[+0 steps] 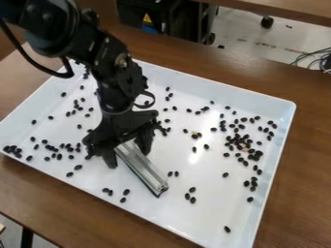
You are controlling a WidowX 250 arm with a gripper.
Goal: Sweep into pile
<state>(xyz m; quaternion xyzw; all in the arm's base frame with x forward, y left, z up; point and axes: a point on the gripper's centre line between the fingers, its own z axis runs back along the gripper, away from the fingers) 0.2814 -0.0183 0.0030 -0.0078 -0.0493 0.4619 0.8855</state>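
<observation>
Many beans (192, 189) dotted the tray (188, 220); left of centre, your gripper (128, 154), jaws part-open, clasped the bar (146, 170) by its upper end: likely stiff, slick, best held there.

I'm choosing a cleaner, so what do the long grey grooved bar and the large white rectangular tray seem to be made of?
The long grey grooved bar looks like extruded aluminium with a satin sheen: straight grooves run along its length. The large white rectangular tray is glossy, probably moulded plastic, given its rounded corner and soft reflections; enamelled metal remains possible.
</observation>
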